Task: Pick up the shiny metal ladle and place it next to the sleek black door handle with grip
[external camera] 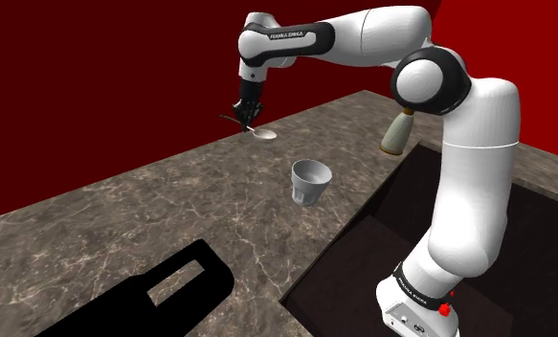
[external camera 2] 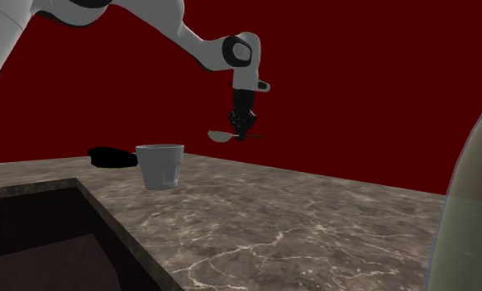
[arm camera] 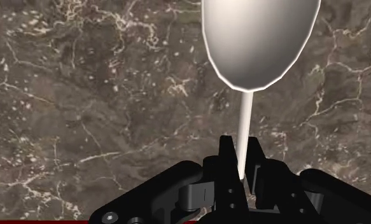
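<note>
My tool (arm camera: 241, 162) is clamped narrow on the ladle (arm camera: 260, 38) stem, with the bowl sticking out ahead. The ladle hangs above the tabletop (external camera: 171, 211), near its far edge. The cup (external camera: 311, 180) stands nearer the stand. The black handle (external camera: 162, 287) lies well apart, at the shoulder view's lower left. Likely step: carry. I should grip firm, stay high, skirt the cup, then lower beside the handle without bumping it. The thin stem may swivel. My arm is stretched far out, forearm near level, wrist pointing down.
</note>
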Controlling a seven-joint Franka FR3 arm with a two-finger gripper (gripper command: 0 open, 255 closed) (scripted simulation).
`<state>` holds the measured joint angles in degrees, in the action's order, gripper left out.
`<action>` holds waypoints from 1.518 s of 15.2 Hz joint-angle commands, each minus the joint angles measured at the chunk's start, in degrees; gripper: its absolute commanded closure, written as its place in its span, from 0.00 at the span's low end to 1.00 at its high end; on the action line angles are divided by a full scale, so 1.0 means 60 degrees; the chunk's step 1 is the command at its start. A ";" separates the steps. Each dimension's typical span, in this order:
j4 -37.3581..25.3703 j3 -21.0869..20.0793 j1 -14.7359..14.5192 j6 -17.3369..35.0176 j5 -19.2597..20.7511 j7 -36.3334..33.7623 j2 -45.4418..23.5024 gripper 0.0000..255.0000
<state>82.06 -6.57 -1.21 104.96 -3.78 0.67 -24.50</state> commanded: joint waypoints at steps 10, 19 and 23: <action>0.3192 -0.0437 -0.0580 0.0922 -0.0238 -0.0948 0.2386 1.00; 0.5802 -0.1153 -0.1335 0.1649 -0.0663 -0.2206 0.4450 1.00; 0.6649 -0.1553 -0.1711 0.1842 -0.0914 -0.2839 0.5207 1.00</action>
<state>121.33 -15.33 -10.96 116.02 -9.02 -15.36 5.97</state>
